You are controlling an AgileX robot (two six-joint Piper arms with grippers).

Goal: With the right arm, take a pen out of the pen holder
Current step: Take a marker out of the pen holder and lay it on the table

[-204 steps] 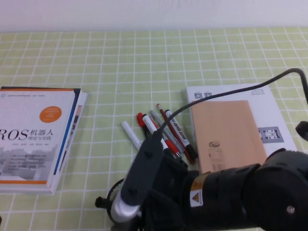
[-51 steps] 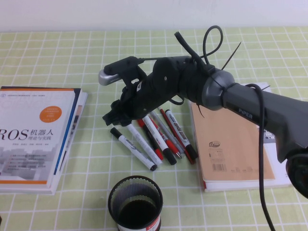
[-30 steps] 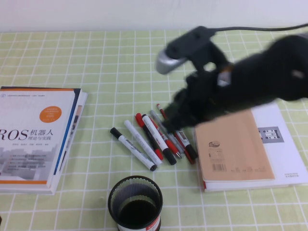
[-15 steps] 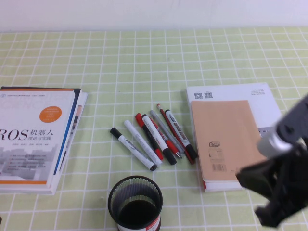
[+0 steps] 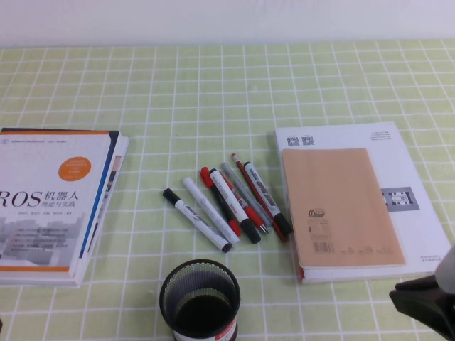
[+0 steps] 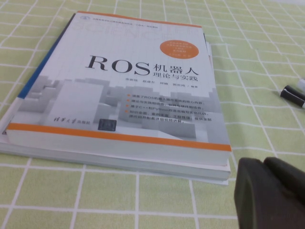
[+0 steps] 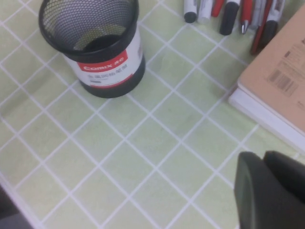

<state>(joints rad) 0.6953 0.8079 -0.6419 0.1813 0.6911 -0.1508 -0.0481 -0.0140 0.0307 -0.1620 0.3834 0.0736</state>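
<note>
My right hand is closed and grips nothing, low over the near right part of the bench, near the tan notebook. The pens lie side by side on the bench between that notebook and the ROS book, just beyond the upright black mesh pen holder. My left hand hangs closed beside the ROS book's corner.

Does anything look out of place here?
Yes: the pens lie loose in a fan on the cloth beside the notebook, while the pen holder stands upright and looks empty. Right gripper is shut at the near right edge; left gripper hovers by the ROS book.
</note>
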